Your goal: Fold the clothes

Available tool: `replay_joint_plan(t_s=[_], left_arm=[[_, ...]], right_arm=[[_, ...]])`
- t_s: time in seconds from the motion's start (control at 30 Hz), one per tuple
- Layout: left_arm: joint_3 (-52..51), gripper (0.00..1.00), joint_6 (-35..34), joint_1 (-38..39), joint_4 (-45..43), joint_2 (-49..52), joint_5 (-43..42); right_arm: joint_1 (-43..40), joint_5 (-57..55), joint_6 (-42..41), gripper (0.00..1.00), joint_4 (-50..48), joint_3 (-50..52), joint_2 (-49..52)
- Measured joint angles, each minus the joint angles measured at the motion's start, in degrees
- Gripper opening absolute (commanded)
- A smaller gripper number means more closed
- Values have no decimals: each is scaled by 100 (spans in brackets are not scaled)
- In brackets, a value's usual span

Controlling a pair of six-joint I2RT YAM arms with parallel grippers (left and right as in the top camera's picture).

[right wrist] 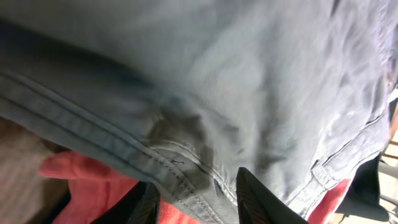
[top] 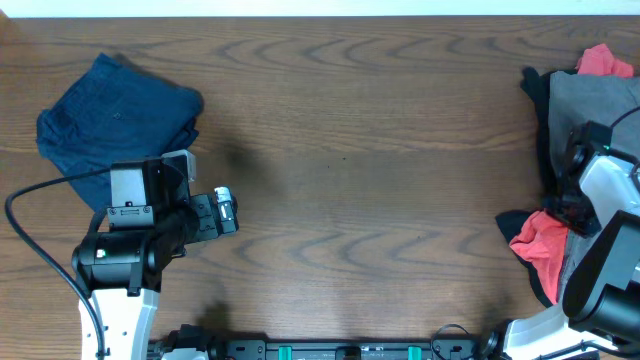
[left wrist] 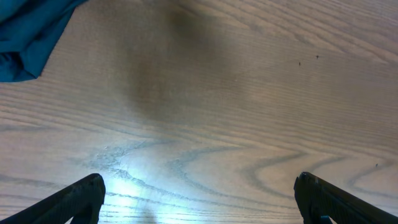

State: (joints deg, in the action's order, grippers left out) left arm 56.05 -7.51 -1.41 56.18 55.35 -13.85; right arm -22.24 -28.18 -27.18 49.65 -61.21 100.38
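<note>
The grey shorts (top: 600, 100) lie in a pile at the table's right edge, together with a red garment (top: 540, 245) and a black garment (top: 535, 85). My right gripper (top: 575, 205) is down in this pile. In the right wrist view its fingers (right wrist: 199, 199) are part open at a stitched seam edge of the grey shorts (right wrist: 205, 81), with red cloth (right wrist: 81, 180) beneath. A folded navy garment (top: 115, 115) lies at the far left. My left gripper (top: 225, 212) is open and empty over bare wood just right of it. In the left wrist view the jaws (left wrist: 199, 199) are wide apart and the navy cloth (left wrist: 28, 37) shows at top left.
The wooden table (top: 370, 160) stretches between the two arms. A black cable (top: 30, 230) loops from the left arm near the left edge. More red cloth (top: 605, 62) pokes out at the top right corner of the pile.
</note>
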Motion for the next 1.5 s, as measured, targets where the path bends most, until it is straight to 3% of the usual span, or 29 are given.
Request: replay_joint_plan(t_s=[0.73,0.77,0.87,1.1,1.3,1.5], left_arm=[[-2,98,0,0,2,0,0],[0,98,0,0,2,0,0],[-2,98,0,0,2,0,0],[0,98,0,0,4,0,0],[0,98,0,0,9,0,0],[0,98,0,0,13,0,0]], right_arm=[[0,114,4,39,-278,166,0],[0,120,7,35,-308,216,0],[0,146,26,1,-374,280,0],[0,166,42,1,-105,175,0],[-2,197,129,1,831,-881,-74],[0,625,673,8,1246,-1790,-601]])
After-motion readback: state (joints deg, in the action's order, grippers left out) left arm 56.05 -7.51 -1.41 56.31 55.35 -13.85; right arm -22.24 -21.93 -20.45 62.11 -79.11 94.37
